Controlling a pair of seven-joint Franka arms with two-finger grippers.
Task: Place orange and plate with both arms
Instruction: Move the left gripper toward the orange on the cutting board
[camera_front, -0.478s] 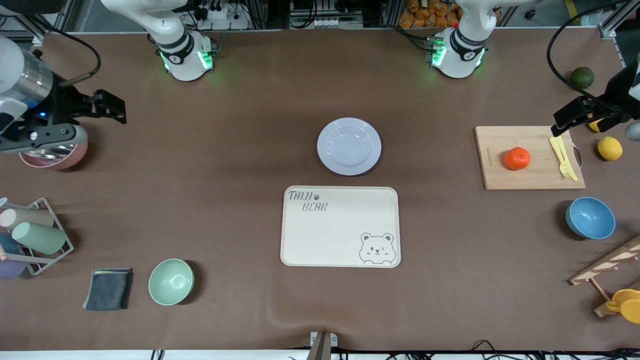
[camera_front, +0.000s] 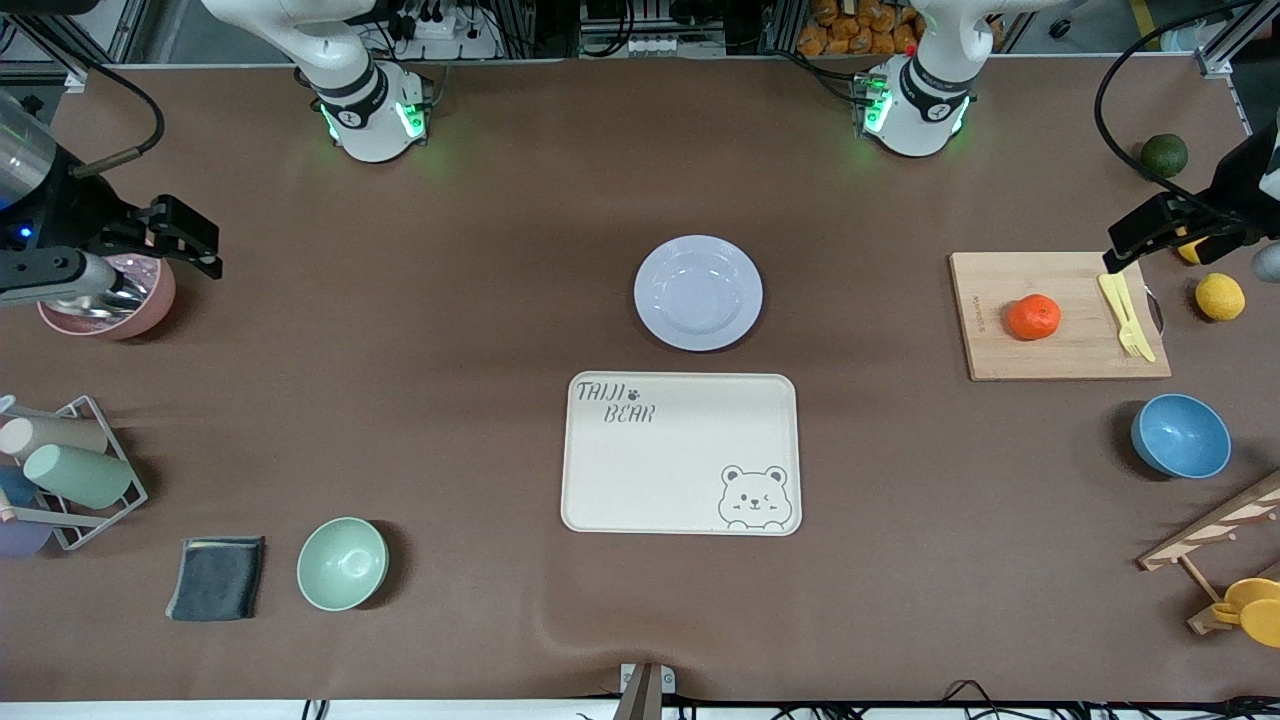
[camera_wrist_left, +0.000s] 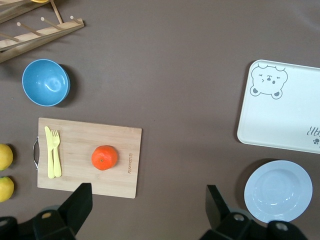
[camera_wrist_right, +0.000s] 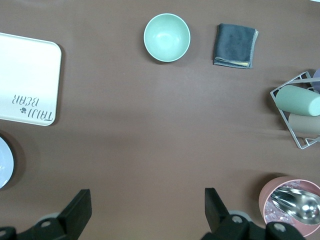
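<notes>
The orange (camera_front: 1033, 316) sits on a wooden cutting board (camera_front: 1060, 350) toward the left arm's end of the table. It also shows in the left wrist view (camera_wrist_left: 104, 157). The pale lavender plate (camera_front: 698, 292) lies mid-table, just farther from the front camera than the cream bear tray (camera_front: 680, 453). It shows in the left wrist view (camera_wrist_left: 278, 191), and its edge shows in the right wrist view (camera_wrist_right: 4, 162). My left gripper (camera_front: 1125, 240) (camera_wrist_left: 148, 205) is open and empty, up over the board's outer corner. My right gripper (camera_front: 200, 245) (camera_wrist_right: 147, 207) is open and empty, up beside a pink bowl.
The pink bowl (camera_front: 105, 295) holds a metal spoon. A cup rack (camera_front: 65, 470), grey cloth (camera_front: 217, 577) and green bowl (camera_front: 342, 563) lie toward the right arm's end. Yellow cutlery (camera_front: 1125, 315), a lemon (camera_front: 1220, 296), a dark green fruit (camera_front: 1164, 154), a blue bowl (camera_front: 1180, 435) and a wooden rack (camera_front: 1215, 530) lie toward the left arm's end.
My right gripper has drawn back toward the right arm's end of the table, closer to the pink bowl. The left arm has hardly moved. Orange and plate are unmoved.
</notes>
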